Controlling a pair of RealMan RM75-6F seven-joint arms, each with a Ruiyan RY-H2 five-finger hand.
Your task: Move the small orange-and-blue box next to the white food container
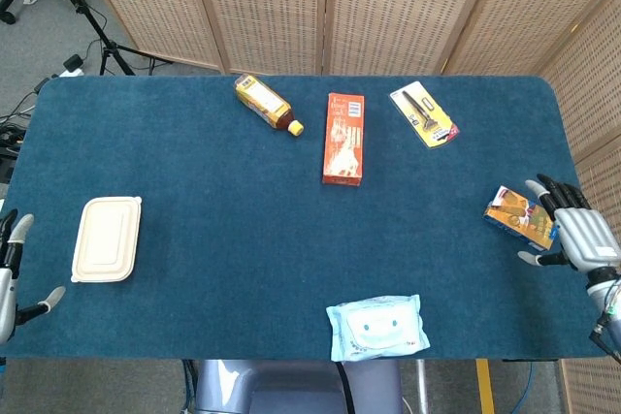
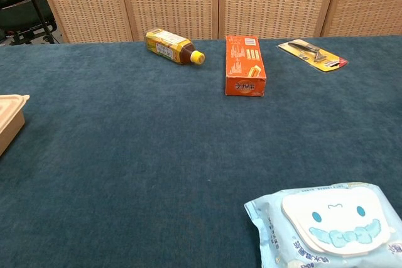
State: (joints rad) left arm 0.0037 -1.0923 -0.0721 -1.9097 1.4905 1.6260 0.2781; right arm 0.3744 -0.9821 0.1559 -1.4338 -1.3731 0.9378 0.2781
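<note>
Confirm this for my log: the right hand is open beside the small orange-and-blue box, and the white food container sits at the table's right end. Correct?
Not quite. The head view shows the white food container at the table's left end. The right hand is open beside the small orange-and-blue box, as you say.

Dark blue carpet-like tabletop [image 1: 194,172]. Cream rectangular plastic food container [image 1: 107,238]. Small orange-and-blue cardboard box [image 1: 522,218]. Long orange carton [image 1: 343,139]. Pale blue wipes pack [image 1: 377,328], cartoon face printed.
</note>
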